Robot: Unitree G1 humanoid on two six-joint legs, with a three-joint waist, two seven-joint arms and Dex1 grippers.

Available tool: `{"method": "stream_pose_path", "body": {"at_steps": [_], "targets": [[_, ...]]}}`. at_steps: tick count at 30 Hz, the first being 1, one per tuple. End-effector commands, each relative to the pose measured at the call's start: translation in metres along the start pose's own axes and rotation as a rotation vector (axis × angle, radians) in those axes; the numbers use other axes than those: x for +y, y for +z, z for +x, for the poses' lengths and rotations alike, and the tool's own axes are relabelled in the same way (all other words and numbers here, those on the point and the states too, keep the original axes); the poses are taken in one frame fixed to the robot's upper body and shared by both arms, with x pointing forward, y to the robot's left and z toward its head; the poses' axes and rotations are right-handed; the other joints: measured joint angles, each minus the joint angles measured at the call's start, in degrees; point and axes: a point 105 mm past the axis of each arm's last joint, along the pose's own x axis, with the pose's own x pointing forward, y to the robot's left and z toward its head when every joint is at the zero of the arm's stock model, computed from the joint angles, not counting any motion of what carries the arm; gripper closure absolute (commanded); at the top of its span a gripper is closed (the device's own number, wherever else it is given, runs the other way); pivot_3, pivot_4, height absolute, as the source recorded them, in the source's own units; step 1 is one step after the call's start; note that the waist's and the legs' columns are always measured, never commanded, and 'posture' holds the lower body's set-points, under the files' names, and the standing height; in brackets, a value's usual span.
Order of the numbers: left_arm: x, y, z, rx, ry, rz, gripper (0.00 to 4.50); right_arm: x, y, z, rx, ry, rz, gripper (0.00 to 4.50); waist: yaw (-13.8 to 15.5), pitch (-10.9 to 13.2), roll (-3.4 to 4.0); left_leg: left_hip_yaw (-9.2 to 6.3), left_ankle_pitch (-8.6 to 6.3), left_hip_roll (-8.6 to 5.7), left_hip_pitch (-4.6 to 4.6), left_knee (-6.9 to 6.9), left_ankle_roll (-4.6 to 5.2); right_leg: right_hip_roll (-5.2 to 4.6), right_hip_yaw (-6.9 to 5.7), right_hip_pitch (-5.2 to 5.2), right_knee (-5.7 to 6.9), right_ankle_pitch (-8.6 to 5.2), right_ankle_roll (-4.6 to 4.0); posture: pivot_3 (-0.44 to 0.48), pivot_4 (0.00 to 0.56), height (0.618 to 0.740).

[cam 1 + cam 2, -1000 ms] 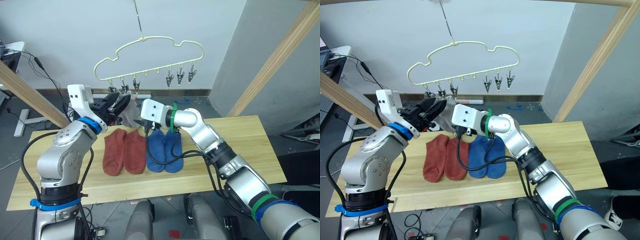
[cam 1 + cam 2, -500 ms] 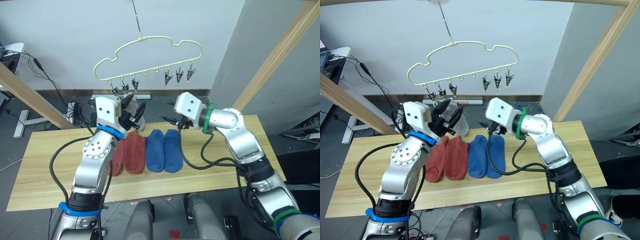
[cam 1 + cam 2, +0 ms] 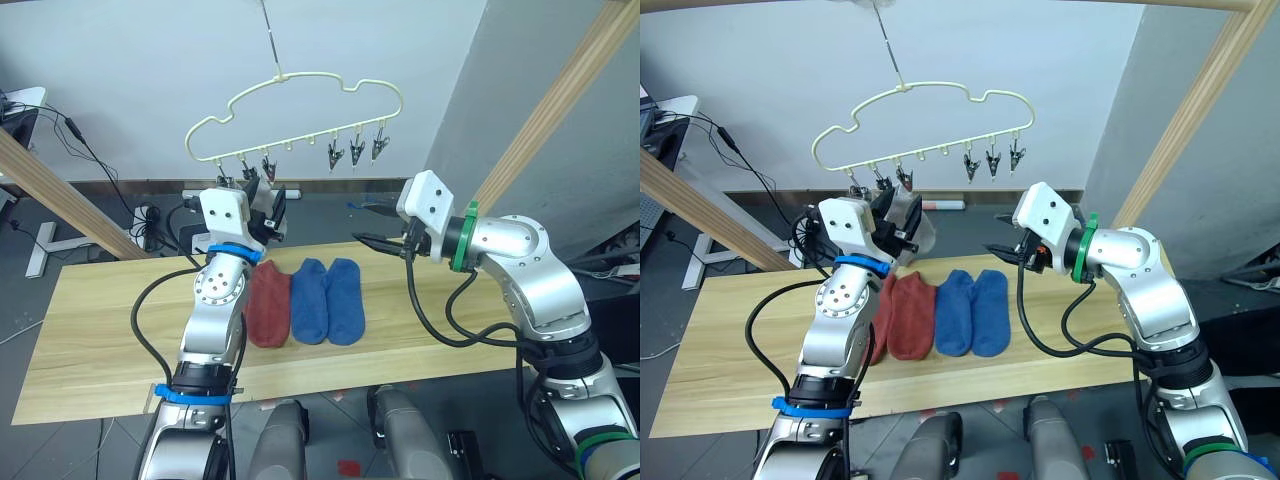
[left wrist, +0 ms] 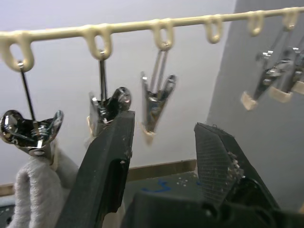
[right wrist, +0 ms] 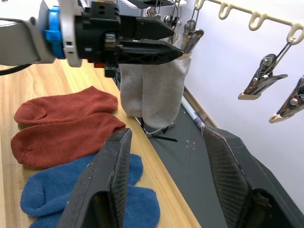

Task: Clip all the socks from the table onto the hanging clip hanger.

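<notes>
The socks looked light, soft and limp, so each would likely fold and sag; pinching the cuff edge seemed the best hold for feeding a clip. Two grey socks (image 5: pixel 154 92) hung from clips at the left end of the clip hanger (image 3: pixel 300 105). Below the hanger, two rust-red socks (image 5: pixel 64 123) and two blue socks (image 3: pixel 328 300) lay side by side on the bench (image 3: pixel 100 330). The left end effector (image 4: pixel 164 142) was open and empty just below a clip; the right end effector (image 5: pixel 166 175) was open and empty too.
</notes>
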Motion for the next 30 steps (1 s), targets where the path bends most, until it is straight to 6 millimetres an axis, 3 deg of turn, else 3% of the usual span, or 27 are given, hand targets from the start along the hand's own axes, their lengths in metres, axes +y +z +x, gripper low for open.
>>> {"method": "stream_pose_path", "body": {"at_steps": [1,13,30], "targets": [[0.005,0.013,0.006,-0.055,0.037,0.004,2.22,-0.005,0.015,-0.005,-0.054,-0.022,-0.026,2.06,0.0,0.0,-0.01,-0.01,0.00,0.00,0.00,0.00,0.00,0.00,-0.01,0.00,0.00,0.00,0.00,-0.070,0.296,0.740],[0.001,0.027,0.021,-0.104,0.032,-0.035,2.22,-0.007,0.011,-0.006,-0.047,-0.025,-0.025,2.06,0.0,0.0,-0.02,-0.01,0.00,-0.01,-0.01,0.00,0.00,0.00,0.00,0.00,-0.02,0.00,0.00,-0.072,0.298,0.740],[-0.005,0.023,0.024,-0.073,0.019,-0.031,2.22,-0.005,0.013,-0.006,-0.067,-0.023,-0.007,2.06,0.0,0.0,-0.02,-0.01,0.00,-0.01,-0.01,-0.01,0.00,0.00,0.00,0.00,-0.03,0.00,0.00,-0.073,0.297,0.740]]}}
